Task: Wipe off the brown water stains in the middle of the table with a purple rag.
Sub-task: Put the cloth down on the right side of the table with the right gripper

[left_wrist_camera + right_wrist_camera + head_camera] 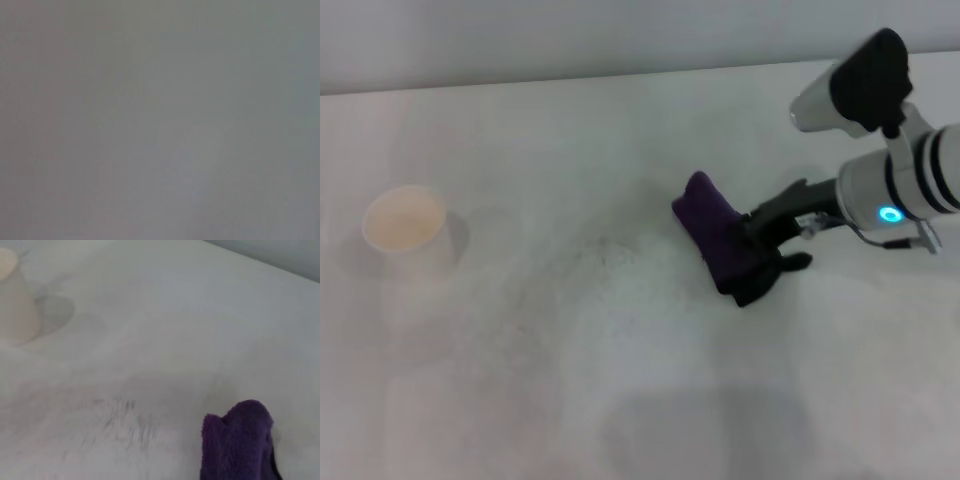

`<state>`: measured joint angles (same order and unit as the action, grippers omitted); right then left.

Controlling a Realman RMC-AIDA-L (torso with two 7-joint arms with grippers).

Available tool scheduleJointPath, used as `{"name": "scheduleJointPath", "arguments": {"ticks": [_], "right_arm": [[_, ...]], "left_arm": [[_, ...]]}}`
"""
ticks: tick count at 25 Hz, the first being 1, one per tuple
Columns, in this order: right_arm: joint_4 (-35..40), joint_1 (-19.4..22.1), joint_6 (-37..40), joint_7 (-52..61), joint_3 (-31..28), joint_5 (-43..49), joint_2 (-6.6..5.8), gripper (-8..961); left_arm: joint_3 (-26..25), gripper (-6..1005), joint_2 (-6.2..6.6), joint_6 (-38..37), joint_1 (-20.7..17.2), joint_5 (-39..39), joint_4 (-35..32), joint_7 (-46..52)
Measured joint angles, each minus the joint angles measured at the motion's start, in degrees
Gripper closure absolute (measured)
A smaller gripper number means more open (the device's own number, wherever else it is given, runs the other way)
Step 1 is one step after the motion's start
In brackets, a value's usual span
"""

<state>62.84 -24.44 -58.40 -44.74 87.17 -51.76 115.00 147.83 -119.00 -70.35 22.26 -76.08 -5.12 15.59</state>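
Gripping purple rag [713, 235], right gripper [757, 247]; white table [620, 400] faintly speckled.

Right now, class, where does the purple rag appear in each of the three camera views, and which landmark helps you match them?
Head view: the purple rag lies right of centre on the table, held by the right gripper.
Left wrist view: not in it; only a plain grey field shows.
Right wrist view: the purple rag sits at the lower right.
Shared landmark: the cup, far left in the head view, upper left in the right wrist view.
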Motion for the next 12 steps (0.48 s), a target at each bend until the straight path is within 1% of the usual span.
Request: {"name": "scheduleJointPath", "arguments": {"ticks": [2, 10, 12], "right_arm": [[1.2, 2.0, -1.3, 0.0, -0.1, 0.0, 0.0, 832], [2.0, 3.6, -3.0, -1.8, -0.8, 0.0, -0.02, 818], [2.7, 4.0, -2.9, -2.5, -2.0, -0.4, 0.01, 774]], "left_arm": [[0.0, 108, 0.0, 0.0, 0.1, 0.0, 0.1, 0.1], [0.0, 108, 0.0, -0.1, 0.2, 0.0, 0.1, 0.2], [0.0, 108, 0.0, -0.2, 0.2, 0.0, 0.0, 0.2]]}}
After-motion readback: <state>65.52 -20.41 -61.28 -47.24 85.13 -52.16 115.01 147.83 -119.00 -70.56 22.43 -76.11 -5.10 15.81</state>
